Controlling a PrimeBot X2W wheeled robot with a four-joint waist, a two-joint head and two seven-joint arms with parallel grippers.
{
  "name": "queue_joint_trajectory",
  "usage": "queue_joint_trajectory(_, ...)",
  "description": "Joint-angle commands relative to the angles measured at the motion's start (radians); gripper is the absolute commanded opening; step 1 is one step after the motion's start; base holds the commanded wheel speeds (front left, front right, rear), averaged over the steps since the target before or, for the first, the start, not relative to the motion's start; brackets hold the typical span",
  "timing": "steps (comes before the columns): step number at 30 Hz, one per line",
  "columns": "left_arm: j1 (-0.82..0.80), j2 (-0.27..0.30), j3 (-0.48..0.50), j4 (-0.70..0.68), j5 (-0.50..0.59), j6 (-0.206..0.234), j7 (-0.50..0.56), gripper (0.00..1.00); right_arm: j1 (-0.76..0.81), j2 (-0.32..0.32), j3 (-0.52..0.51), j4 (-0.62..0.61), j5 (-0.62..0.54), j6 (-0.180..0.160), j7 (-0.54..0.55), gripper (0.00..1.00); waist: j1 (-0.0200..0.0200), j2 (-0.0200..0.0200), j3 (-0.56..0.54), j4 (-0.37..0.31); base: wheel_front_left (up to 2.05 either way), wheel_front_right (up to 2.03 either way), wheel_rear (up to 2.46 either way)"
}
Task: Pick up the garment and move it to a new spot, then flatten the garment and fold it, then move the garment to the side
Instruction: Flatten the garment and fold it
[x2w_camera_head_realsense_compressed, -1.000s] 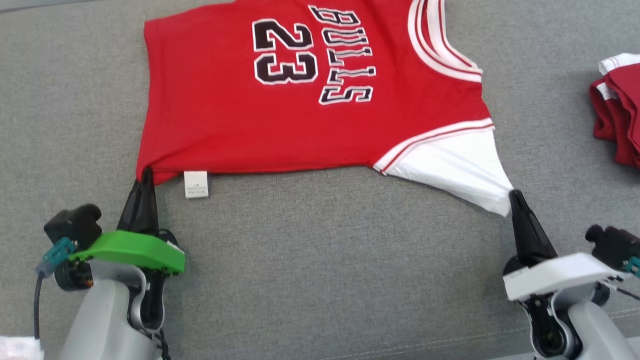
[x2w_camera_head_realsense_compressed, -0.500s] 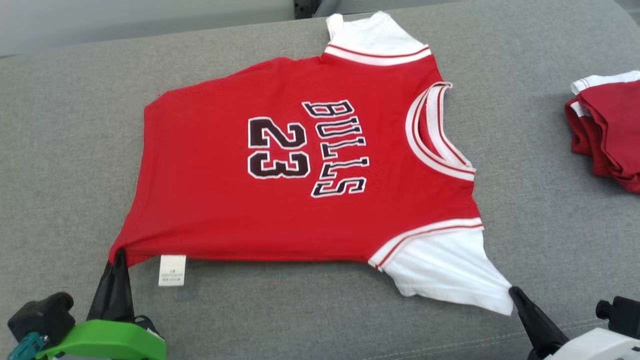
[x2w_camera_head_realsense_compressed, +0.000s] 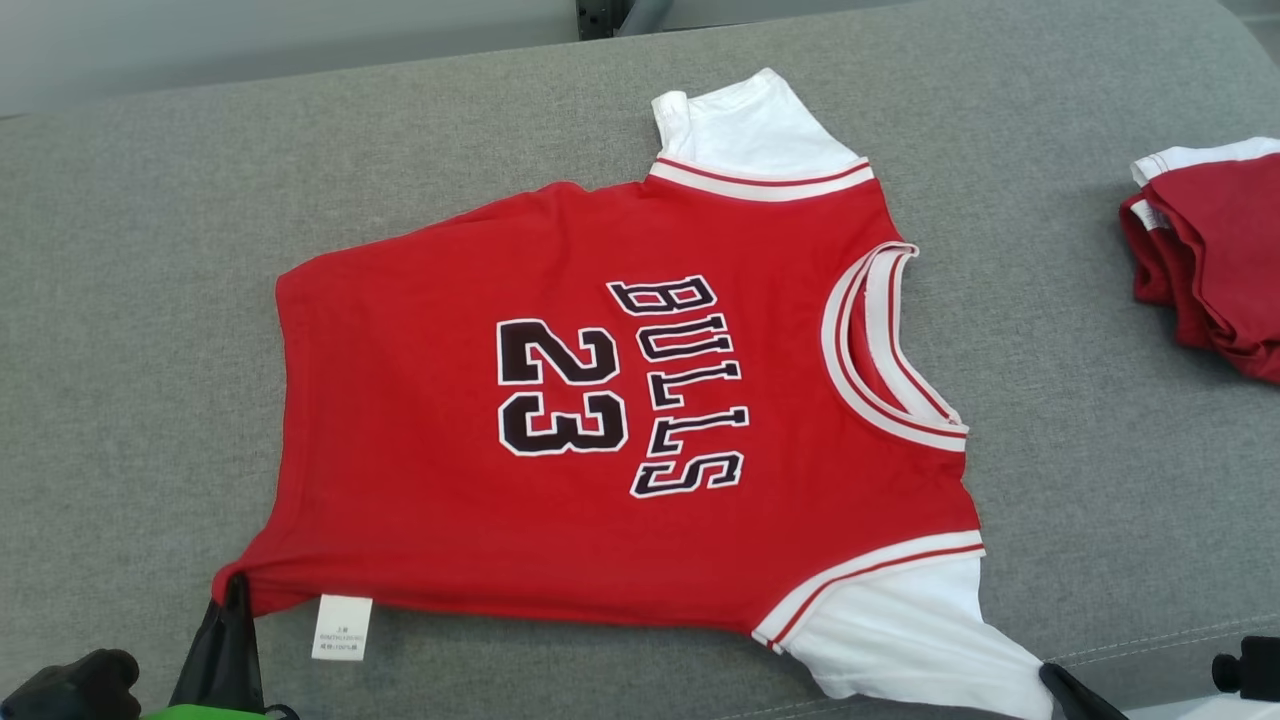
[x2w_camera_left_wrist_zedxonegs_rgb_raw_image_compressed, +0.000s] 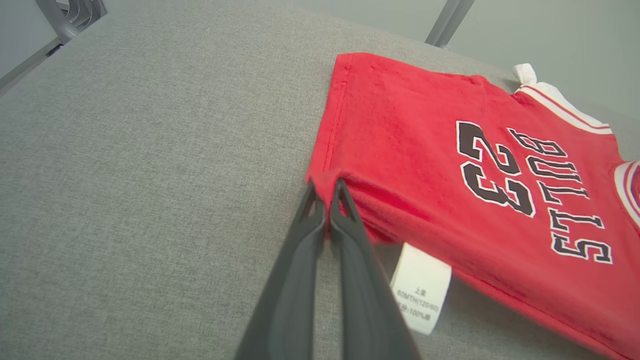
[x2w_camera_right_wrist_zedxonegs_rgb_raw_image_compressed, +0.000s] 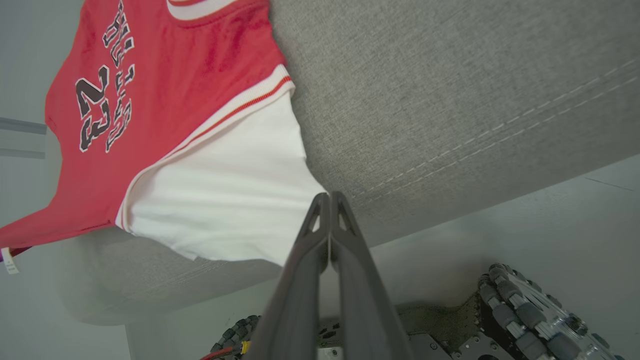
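Note:
The garment is a red jersey with white sleeves and "BULLS 23" in black, lying spread face up on the grey cushion. My left gripper is shut on the garment's near left hem corner, beside a white care label. In the left wrist view the left gripper pinches that red corner of the garment. My right gripper is shut on the tip of the near white sleeve. The right wrist view shows the right gripper holding the sleeve just short of the cushion's front edge.
A pile of other red and white clothing lies at the right side of the cushion. The cushion's front seam runs close to the right gripper. Below the front edge are the pale floor and the robot's wheeled base.
Both grippers have drawn the garment toward the cushion's near edge, still shut on its corners. The head view has also shifted a little, bringing the far sleeve and far edge into view.

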Motion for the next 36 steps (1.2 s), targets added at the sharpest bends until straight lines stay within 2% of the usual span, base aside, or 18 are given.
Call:
queue_joint_trajectory(1,0.004,0.009,-0.001,0.000,-0.002,0.001,0.009,0.00,-0.025,0.004,-0.011,-0.006,-0.010,-0.001,0.019,0.00,0.0001,0.0000,0.007,0.000,0.00,0.00,0.00)
queue_joint_trajectory(6,-0.032,0.026,-0.015,0.010,-0.012,-0.012,0.050,0.00,-0.115,0.011,0.000,-0.009,0.032,-0.001,0.084,0.00,0.0001,0.0000,0.034,0.001,0.00,0.00,0.00)
queue_joint_trajectory(11,-0.085,0.045,-0.014,-0.002,-0.013,-0.025,0.068,0.00,-0.272,0.012,-0.011,-0.012,0.114,-0.001,0.132,0.00,0.0001,0.0000,0.079,0.004,0.00,0.00,0.00)
queue_joint_trajectory(17,-0.158,0.055,-0.018,0.006,-0.011,-0.036,0.073,0.00,-0.470,-0.030,-0.034,0.066,0.115,0.000,0.170,0.00,0.0001,0.0000,0.152,0.018,0.00,0.00,0.00)
queue_joint_trajectory(22,-0.195,0.045,-0.023,0.033,-0.023,-0.045,0.065,0.00,-0.582,-0.045,-0.021,0.148,0.107,0.000,0.157,0.00,0.0001,0.0000,0.197,0.029,0.00,0.00,0.00)
queue_joint_trajectory(32,-0.252,0.015,-0.042,0.113,-0.049,-0.068,0.040,0.00,-0.722,-0.084,0.058,0.288,0.152,0.000,0.049,0.00,0.0001,0.0000,0.241,0.049,0.00,0.00,0.00)
queue_joint_trajectory(33,-0.259,0.015,-0.045,0.122,-0.050,-0.073,0.035,0.25,-0.728,-0.088,0.062,0.294,0.158,0.000,0.031,0.00,0.0001,0.0000,0.242,0.049,0.00,0.00,0.00)
queue_joint_trajectory(34,-0.266,0.014,-0.049,0.129,-0.048,-0.081,0.028,0.57,-0.731,-0.093,0.065,0.300,0.163,0.000,0.013,0.00,0.0001,0.0000,0.241,0.050,0.00,0.00,0.00)
queue_joint_trajectory(35,-0.273,0.011,-0.056,0.138,-0.049,-0.089,0.022,1.00,-0.731,-0.095,0.070,0.305,0.170,0.000,-0.005,0.22,0.0001,0.0000,0.238,0.051,0.00,0.00,0.00)
queue_joint_trajectory(36,-0.279,0.008,-0.062,0.147,-0.047,-0.094,0.014,1.00,-0.729,-0.097,0.073,0.309,0.179,0.000,-0.024,0.61,0.0001,0.0000,0.234,0.051,0.00,0.00,0.00)
